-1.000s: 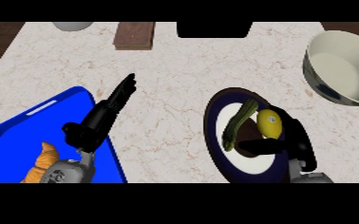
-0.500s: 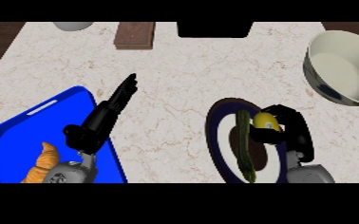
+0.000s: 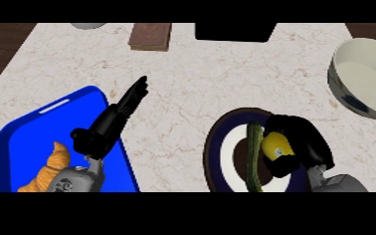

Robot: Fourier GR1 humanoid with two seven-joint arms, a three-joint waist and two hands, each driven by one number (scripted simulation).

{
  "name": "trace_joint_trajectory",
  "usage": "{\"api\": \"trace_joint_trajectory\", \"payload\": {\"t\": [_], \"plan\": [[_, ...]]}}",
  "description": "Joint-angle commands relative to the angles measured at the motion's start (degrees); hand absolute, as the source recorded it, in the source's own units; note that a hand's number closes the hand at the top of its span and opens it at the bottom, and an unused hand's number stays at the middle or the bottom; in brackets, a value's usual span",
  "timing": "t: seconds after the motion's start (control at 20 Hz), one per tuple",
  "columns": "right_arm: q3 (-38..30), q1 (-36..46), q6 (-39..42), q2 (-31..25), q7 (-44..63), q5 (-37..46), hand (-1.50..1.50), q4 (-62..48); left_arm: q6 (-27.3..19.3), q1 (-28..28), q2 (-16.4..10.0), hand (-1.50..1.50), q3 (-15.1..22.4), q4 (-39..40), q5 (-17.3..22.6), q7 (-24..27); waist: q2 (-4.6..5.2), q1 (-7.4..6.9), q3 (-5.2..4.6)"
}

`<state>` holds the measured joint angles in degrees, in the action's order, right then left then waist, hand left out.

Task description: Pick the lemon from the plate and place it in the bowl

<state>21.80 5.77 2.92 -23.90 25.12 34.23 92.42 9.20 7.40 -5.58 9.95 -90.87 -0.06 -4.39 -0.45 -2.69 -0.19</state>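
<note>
One oval yellow lemon point(image 3: 277, 145) in curled right hand point(image 3: 303, 133), round plate point(image 3: 214, 152), marbled counter point(image 3: 220, 74)

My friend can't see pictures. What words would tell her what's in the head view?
The right hand curls round a yellow lemon over a dark plate. A pale bowl waits at the right edge. The left hand lies open, fingers straight, at the edge of a blue tray that holds a croissant.

Right robot hand point(image 3: 303, 135) curls round lemon point(image 3: 277, 147), seemingly above the plate point(image 3: 215, 149).
</note>
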Motion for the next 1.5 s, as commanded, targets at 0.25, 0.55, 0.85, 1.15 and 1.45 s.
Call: {"api": "trace_joint_trajectory", "payload": {"t": [0.25,0.55,0.85,1.15,1.45], "plan": [[0.68,-0.84,0.75,-26.84,-37.53,3.74,1.50,12.67,-1.24,-2.88,-0.55,0.00,-1.11,0.11,-0.61,0.91,-0.55,4.82,0.39],[-18.41,-5.38,0.44,-28.59,-52.53,-20.78,1.50,13.44,0.43,-3.34,-2.78,0.00,-4.21,-0.38,1.72,1.04,0.03,5.19,0.31],[-32.59,-3.66,13.31,-32.76,-58.00,-37.05,1.50,0.88,0.44,-2.80,-1.64,0.00,-2.57,-0.89,0.55,1.53,0.42,3.13,0.20],[-27.41,7.35,7.92,-29.00,-57.17,-21.70,1.50,-11.42,0.70,-2.46,-0.38,0.00,-1.47,-2.76,0.28,-1.15,0.62,1.54,0.20],[-30.28,18.42,1.64,-27.27,-66.34,-16.52,1.50,-30.44,0.37,1.33,1.36,0.00,-1.44,-0.01,-0.09,-1.05,0.79,1.36,0.23]]}}
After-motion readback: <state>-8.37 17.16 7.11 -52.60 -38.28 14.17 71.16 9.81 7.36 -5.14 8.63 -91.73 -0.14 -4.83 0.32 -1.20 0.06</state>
